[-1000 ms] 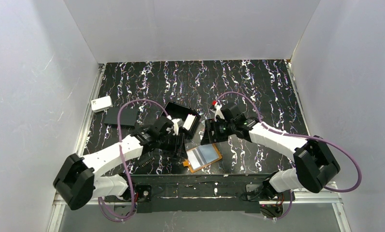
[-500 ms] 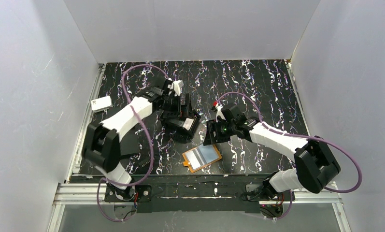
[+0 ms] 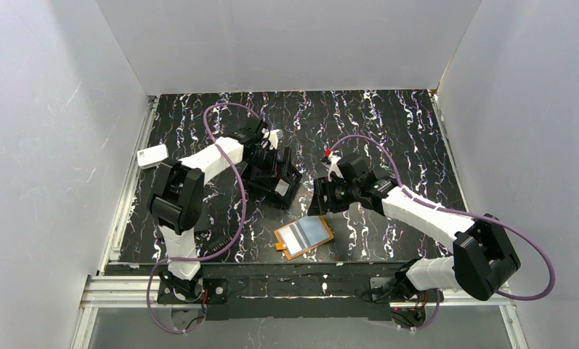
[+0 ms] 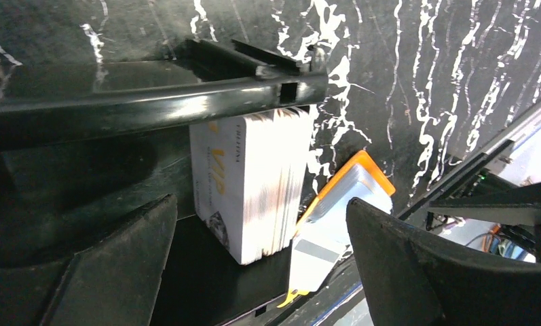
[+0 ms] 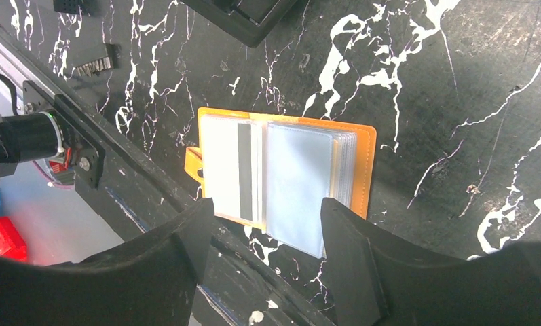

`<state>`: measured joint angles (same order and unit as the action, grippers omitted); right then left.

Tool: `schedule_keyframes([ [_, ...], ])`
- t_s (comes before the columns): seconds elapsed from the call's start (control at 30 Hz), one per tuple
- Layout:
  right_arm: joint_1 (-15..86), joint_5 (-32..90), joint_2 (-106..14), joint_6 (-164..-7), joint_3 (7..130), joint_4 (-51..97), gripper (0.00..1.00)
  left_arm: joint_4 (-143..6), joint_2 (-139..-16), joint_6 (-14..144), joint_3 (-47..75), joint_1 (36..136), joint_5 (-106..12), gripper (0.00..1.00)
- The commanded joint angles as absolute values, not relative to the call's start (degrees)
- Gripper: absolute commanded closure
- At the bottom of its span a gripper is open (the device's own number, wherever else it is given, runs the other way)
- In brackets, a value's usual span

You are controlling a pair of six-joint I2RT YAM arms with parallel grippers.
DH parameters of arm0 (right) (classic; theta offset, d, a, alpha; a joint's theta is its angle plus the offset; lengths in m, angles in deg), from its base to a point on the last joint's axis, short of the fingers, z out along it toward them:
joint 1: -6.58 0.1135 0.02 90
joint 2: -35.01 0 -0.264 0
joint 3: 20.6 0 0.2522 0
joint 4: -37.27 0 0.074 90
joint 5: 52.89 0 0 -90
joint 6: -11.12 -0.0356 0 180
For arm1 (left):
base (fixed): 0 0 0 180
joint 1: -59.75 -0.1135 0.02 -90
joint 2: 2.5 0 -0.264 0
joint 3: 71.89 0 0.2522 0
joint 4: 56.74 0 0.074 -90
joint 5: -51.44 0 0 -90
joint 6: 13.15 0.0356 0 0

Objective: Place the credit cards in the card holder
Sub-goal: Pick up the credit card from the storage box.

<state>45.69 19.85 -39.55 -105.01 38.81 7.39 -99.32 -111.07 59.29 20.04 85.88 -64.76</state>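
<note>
- Fetching cards: left gripper hangs released over the credit cards stacked in the black tray.
- Above the open card holder hovers the right gripper, released too.
- Next likely needs pinching one card.

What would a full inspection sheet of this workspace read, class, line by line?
Surface: black, white-veined table top, flat.
Job's things: credit cards stacked on edge in the black tray; card holder lies open near the front edge, one striped card showing inside.
Clutter: white rounded box at the left edge.
Grippers: left tool open above the cards; right tool open above the holder; both hold nothing.
Cables: purple cables loop from both arms.
Surroundings: white walls on three sides; metal rail in front.
</note>
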Motion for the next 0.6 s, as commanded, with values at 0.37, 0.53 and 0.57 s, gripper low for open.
schedule_keyframes([
  [0.37, 45.4, 19.6, -39.2, -105.1, 39.7, 8.5, 0.33, -96.2, -110.6, 56.9, 20.7, 85.8, -72.9, 0.37],
  [0.53, 45.4, 19.3, -39.7, -105.2, 39.8, 8.7, 0.34, -95.8, -110.2, 57.0, 20.1, 85.7, -72.5, 0.51],
  [0.57, 45.4, 19.2, -39.8, -105.2, 39.7, 8.7, 0.34, -95.9, -110.1, 57.1, 20.1, 85.7, -72.3, 0.52],
])
